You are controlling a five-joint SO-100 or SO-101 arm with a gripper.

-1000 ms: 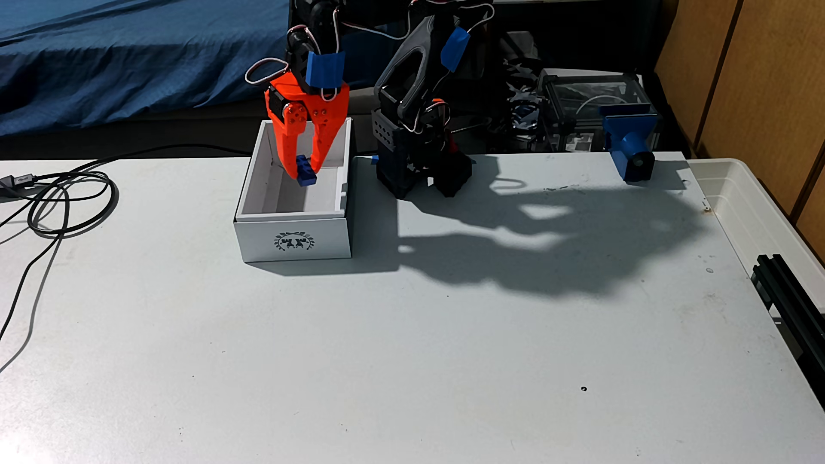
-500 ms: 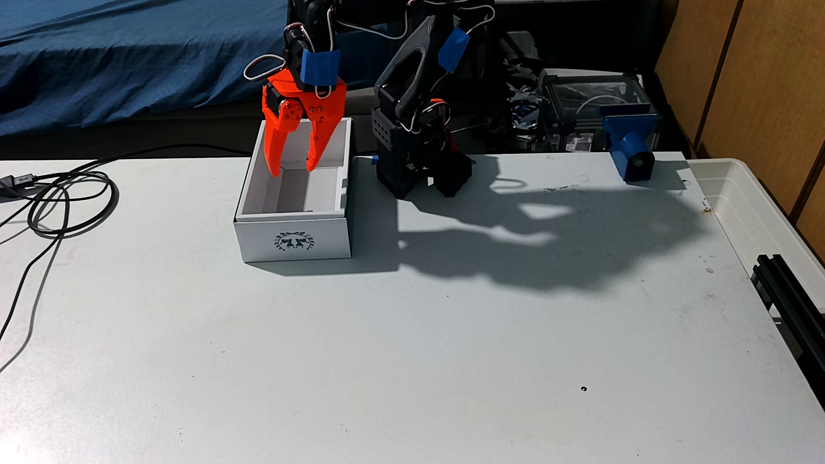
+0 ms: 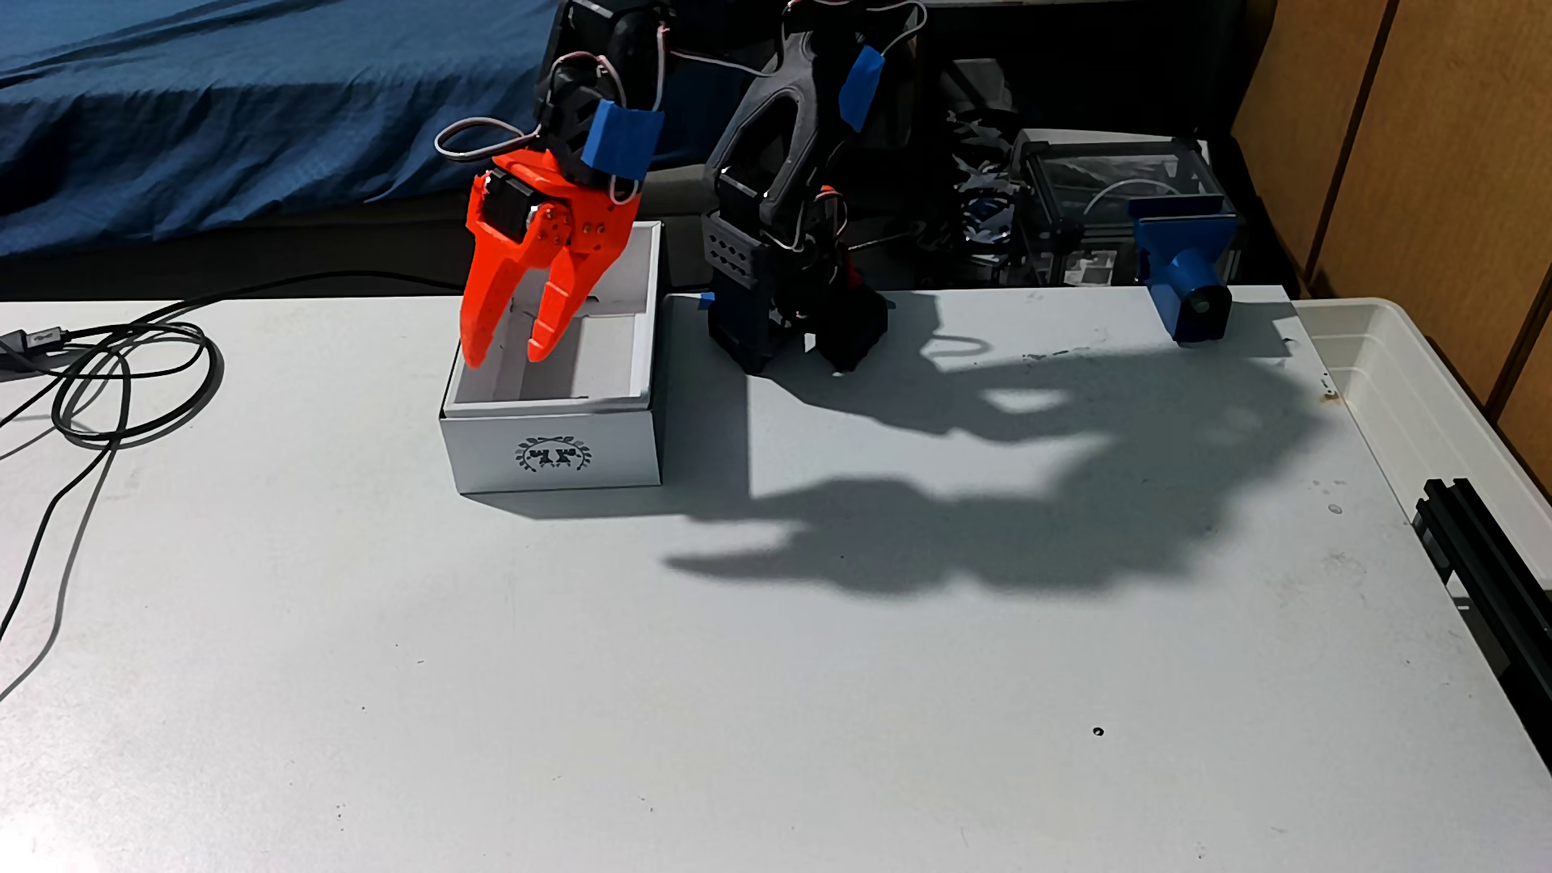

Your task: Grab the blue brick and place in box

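i saw the box (image 3: 554, 445) by the table's (image 3: 756, 671) far edge, left of centre. gripper (image 3: 504, 352) hung over its left side, fingers spread, holding nothing. couldn't see the blue brick; box interior partly hidden.

Box (image 3: 550, 453) floor partly hidden behind wall

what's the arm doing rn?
The orange pincer hangs open and empty over the left part of the white box in the fixed view, tilted toward its left wall. No brick is visible between its fingers or on the table; the box's near wall hides part of its floor, so I can't confirm the brick is inside.
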